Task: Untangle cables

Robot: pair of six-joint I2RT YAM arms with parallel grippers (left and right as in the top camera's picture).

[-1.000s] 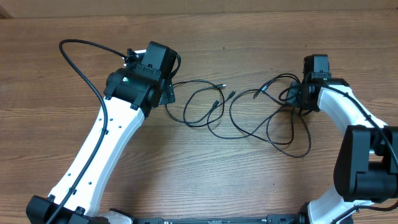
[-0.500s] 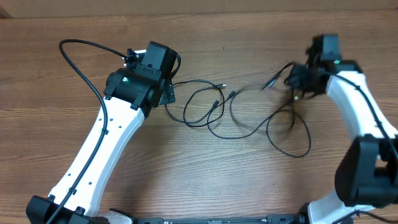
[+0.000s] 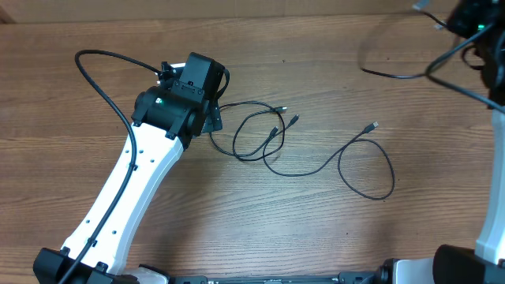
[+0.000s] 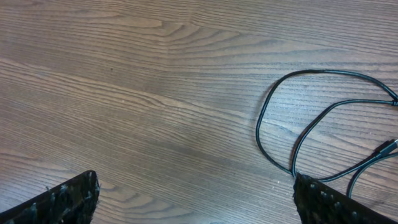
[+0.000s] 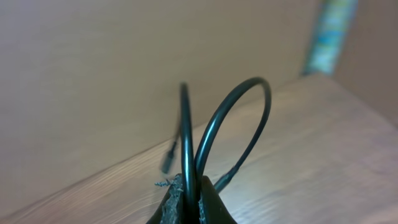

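Right hand [image 5: 189, 198] is clenched on one lifted cable [image 5: 264, 106] at the overhead frame's upper right. Other cables [image 3: 316, 171] are spread loose at centre on the surface [image 3: 300, 237]. Light, limp, slippery cord is expected; mid-span grasps are advised. Left hand [image 4: 198, 202] is released beside them.

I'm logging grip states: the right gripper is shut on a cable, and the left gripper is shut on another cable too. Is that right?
Not quite. The left gripper is open: the left wrist view shows its fingers wide apart with nothing between them, and a loose cable lying beside one. The right gripper is indeed shut on a held cable.
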